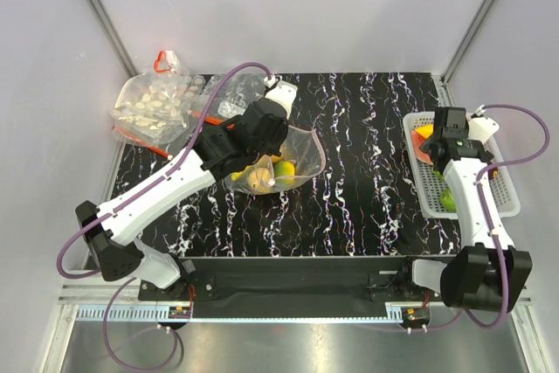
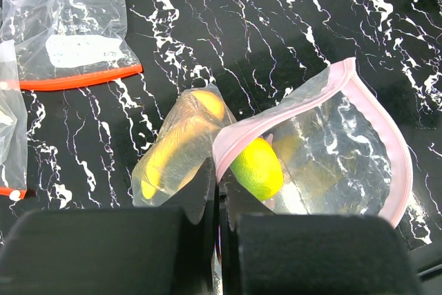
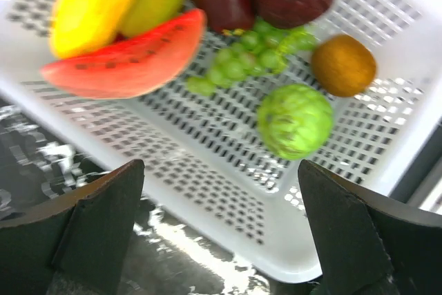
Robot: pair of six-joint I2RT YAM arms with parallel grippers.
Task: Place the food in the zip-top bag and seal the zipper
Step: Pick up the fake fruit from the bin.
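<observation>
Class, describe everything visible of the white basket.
The white basket is a rectangular plastic tray with slotted floor and walls and a plain rim. It sits flat at the right edge of the table. Inside lie a watermelon slice, green grapes, a brown fruit, a green vegetable and more. The open right gripper hangs above it.

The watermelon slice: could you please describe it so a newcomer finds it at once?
Find the white mesh basket at the right edge of the table. Inside, the watermelon slice lies beside the yellow fruit: the only red wedge, speckled with dark seeds.
</observation>
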